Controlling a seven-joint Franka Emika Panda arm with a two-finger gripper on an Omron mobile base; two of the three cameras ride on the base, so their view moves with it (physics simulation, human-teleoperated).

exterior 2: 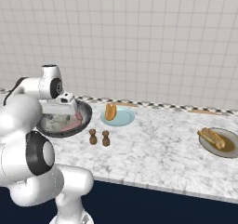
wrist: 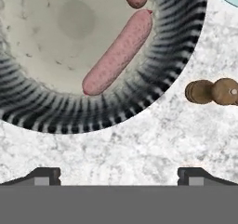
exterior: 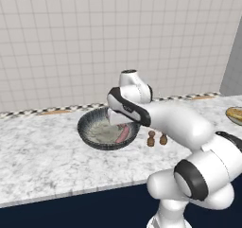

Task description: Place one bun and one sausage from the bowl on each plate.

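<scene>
Marble counter (exterior: 42, 151) under a tiled wall carries the bowl (exterior: 90, 130), a sausage (exterior: 123, 133) inside, likely next to go. From the right, the blue plate (exterior 2: 123, 118) holds a bun (exterior 2: 110, 111) alone; the grey-rimmed plate (exterior 2: 230, 151) does too. At the hand, the gripper (wrist: 119, 175) hovers with fingers apart above sausages, beside shakers (wrist: 211, 91).

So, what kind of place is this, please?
Most likely a kitchen, rendered: a marble counter runs along a tiled wall, bearing a bowl with sausages, two plates and two brown shakers.
</scene>
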